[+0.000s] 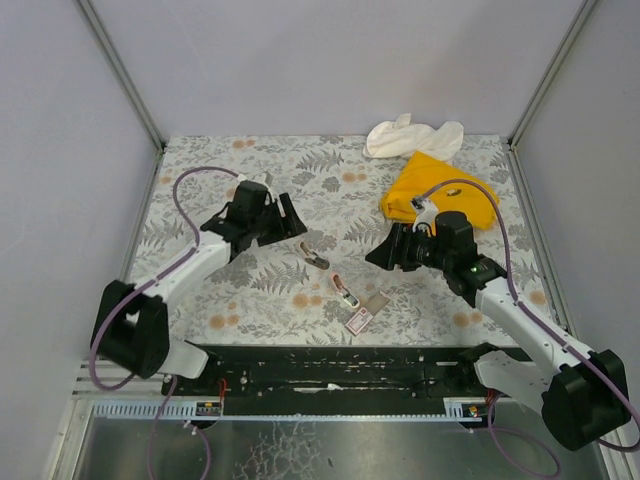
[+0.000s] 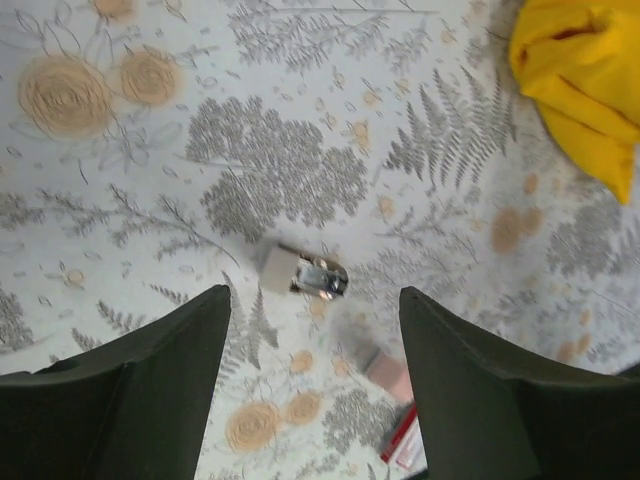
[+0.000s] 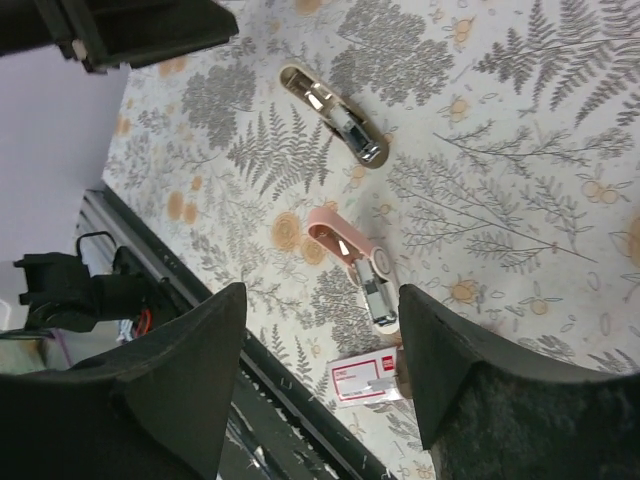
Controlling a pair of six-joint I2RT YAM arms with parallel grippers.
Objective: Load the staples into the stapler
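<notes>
The staples, a small flat white cardboard box with red print, lie unheld on the floral table [image 3: 520, 150] just beside one finger of the right gripper [image 3: 320, 295]. Its wide, empty jaws frame the small pink plastic stapler [image 3: 352, 262], hovering well above it. The left gripper [image 2: 315, 292], equally open and empty, hovers above a beige-and-metal stapler part [image 2: 305, 272], likely to steady it.

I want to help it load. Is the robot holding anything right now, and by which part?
Nothing is held. The left fingers and the right fingers are open and empty; the staples lie free on the table.
</notes>
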